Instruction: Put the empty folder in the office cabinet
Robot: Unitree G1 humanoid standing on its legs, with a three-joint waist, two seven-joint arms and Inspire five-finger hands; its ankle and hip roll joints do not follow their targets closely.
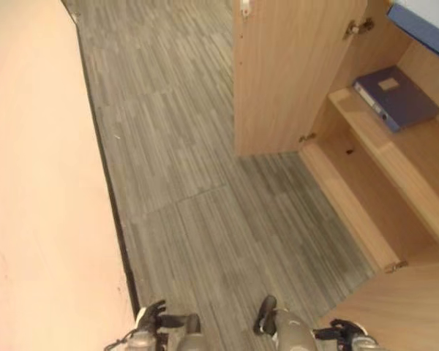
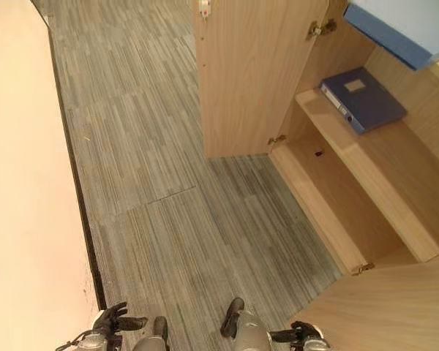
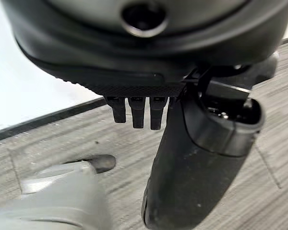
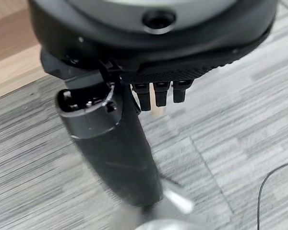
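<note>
Folder point(image 1: 395, 97) lies flat on cabinet shelf point(image 1: 417, 150), spine facing outward.

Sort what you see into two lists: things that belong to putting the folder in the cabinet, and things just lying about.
Job:
folder, flat on the shelf
cabinet, door open
left hand and right hand, both low over the floor, holding nothing

Lying about:
floor
wall
</note>
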